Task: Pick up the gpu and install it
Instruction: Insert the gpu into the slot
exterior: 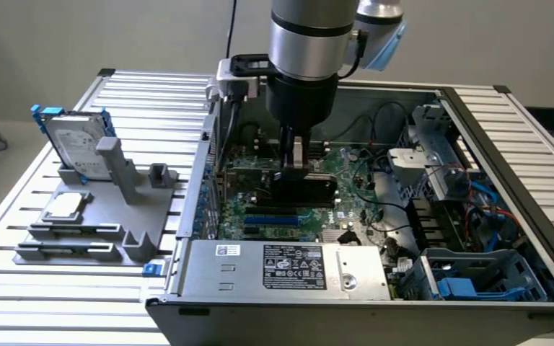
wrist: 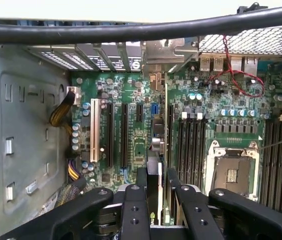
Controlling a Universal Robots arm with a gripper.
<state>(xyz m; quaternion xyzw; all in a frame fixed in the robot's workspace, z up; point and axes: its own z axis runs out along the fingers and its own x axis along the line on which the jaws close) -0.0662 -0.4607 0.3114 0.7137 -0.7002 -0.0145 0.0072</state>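
- Exterior view: the gripper (exterior: 297, 167) reaches straight down into the open computer case (exterior: 354, 324), and its jaws are clamped on the top edge of the gpu (exterior: 306, 189).
- The gpu stands on edge, low over the motherboard (exterior: 349, 162) near the case's middle; I cannot tell whether it is seated.
- At six o'clock of it lies the power supply (exterior: 287, 267), with a strip of board with blue and black slots between them.
- At three o'clock, cables crowd the case.
- At nine o'clock, outside the case wall, a hard drive (exterior: 70, 140) stands in a grey holder on the table (exterior: 66, 310).
- Wrist view: the fingers (wrist: 133, 210) of the gripper (wrist: 157, 175) press both faces of the gpu (wrist: 154, 192), which is seen edge-on.
- Long expansion slots (wrist: 116, 135) flank one side, memory slots (wrist: 191, 145) and the processor socket (wrist: 233, 172) the other.
- A black cable (wrist: 131, 30) crosses above the case's rear edge.
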